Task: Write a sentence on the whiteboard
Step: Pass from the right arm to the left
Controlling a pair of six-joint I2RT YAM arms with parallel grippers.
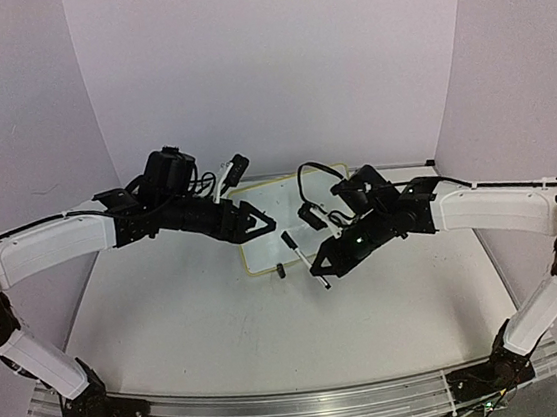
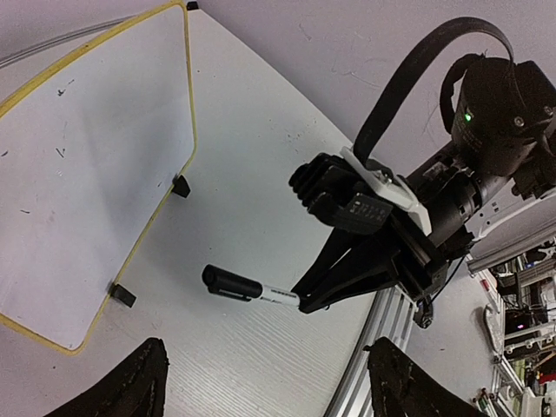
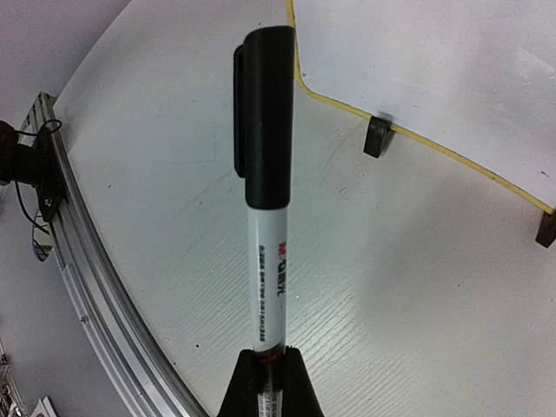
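Note:
The whiteboard [image 1: 264,210] lies flat at the table's middle, with a yellow rim and black clip feet [image 2: 181,185]. Its face [image 2: 87,165] is blank except for a few faint specks; no sentence shows. It also shows in the right wrist view [image 3: 434,69]. My right gripper [image 1: 317,264] is shut on a marker [image 3: 270,278] whose black cap [image 3: 267,113] is on. It holds the marker just off the board's near edge, cap towards the board. My left gripper [image 1: 263,220] is open and empty above the board's near part, with the marker [image 2: 252,288] in front of its fingers [image 2: 143,387].
An aluminium rail [image 3: 87,261] runs along the table's near edge and also shows in the left wrist view [image 2: 391,321]. A black cable loop [image 1: 319,169] arches from my right arm's wrist. Pale walls close in the back and both sides.

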